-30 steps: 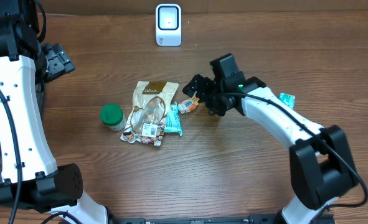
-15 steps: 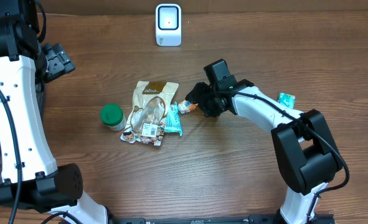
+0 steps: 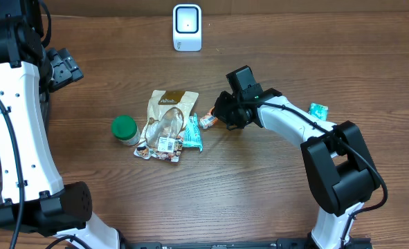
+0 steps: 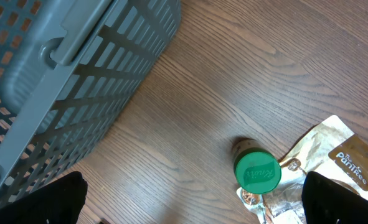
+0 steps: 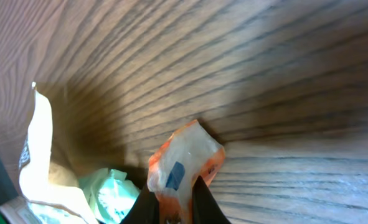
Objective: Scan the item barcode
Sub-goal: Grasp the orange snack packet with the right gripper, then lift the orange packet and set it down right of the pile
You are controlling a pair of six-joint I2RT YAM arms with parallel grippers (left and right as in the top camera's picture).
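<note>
**A:** Where the right arm reaches in over the wooden tabletop (image 3: 259, 187), what is its hand doing?

**B:** The right hand (image 3: 221, 115) is pressed together on a small orange-and-white sachet (image 3: 207, 120). The wrist view shows the dark fingertips (image 5: 203, 202) pinching the sachet's near end, while the rest of it sticks out ahead of them.

**A:** Is the sachet off the wood?

**B:** I cannot tell; it is at least very low over the surface.

**A:** What lies around it?

**B:** Just to its left is a teal wrapper (image 3: 194, 133), which lies against a crumpled beige foil pouch (image 3: 167, 114) with a white label near its lower edge. A green-lidded jar (image 3: 124, 128) stands just beside the pouch on the far side from the sachet. A second teal packet (image 3: 319, 111) lies well apart, on the other side of the right arm.

**A:** And the scanner?

**B:** The white barcode scanner (image 3: 187, 28) stands upright at the back edge, well apart from the sachet.

**A:** The other hand?

**B:** The left hand (image 3: 64, 67) is spread wide and holds nothing, off at the back left corner. Its wrist camera looks down on a grey slatted plastic basket (image 4: 59, 74), with the jar and a corner of the pouch also in view.
</note>
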